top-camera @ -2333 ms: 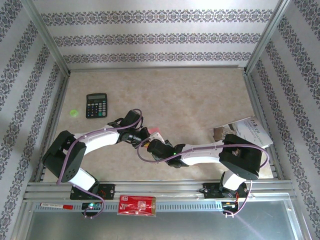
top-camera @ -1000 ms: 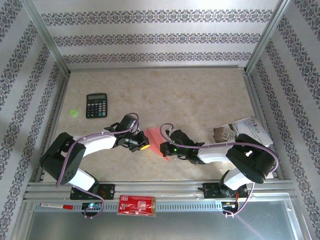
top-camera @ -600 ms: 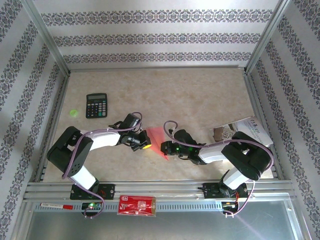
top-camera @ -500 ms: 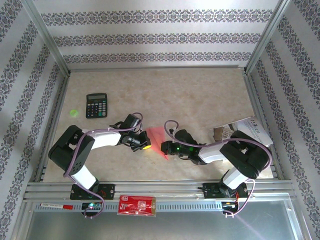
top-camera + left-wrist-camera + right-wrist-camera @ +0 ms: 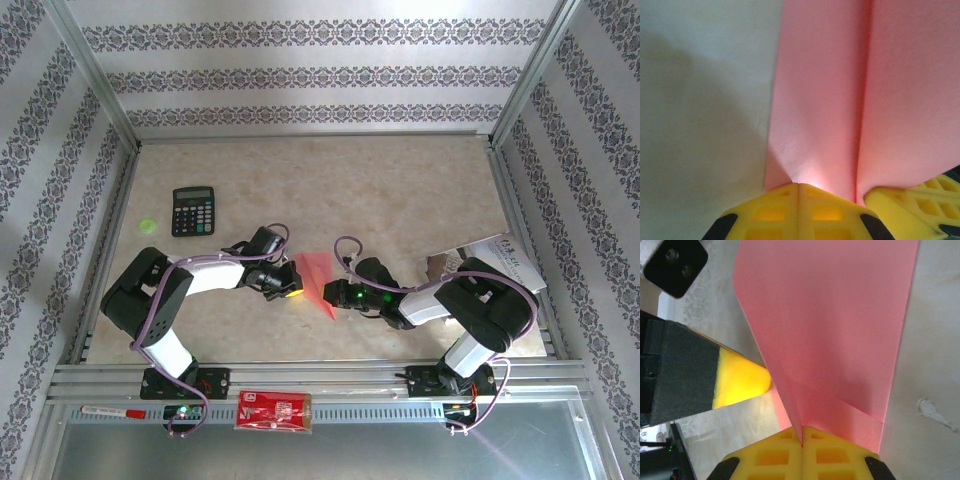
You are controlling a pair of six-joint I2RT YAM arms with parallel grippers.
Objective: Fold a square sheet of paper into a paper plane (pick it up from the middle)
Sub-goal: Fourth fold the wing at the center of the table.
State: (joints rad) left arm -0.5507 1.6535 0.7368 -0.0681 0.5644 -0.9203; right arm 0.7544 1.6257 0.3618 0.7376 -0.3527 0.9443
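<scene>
The square sheet of paper is a creased pink-red pointed shape standing up off the table between my two grippers. My left gripper is at its left edge, and its yellow fingers are shut on a corner of the paper. My right gripper is at the paper's right side. Its fingers are shut on a raised fold of the paper, which runs into the seam between them. The left gripper's yellow fingertip touches the paper's edge in the right wrist view.
A black calculator and a green spot lie at the back left. A white printed leaflet lies at the right, by the right arm. A red printed packet and a pen lie on the front rail.
The two grippers, bunched together over the paper 2.3 s ago, have drawn apart. The pink paper now shows between them and has narrowed to a raised pointed shape.
</scene>
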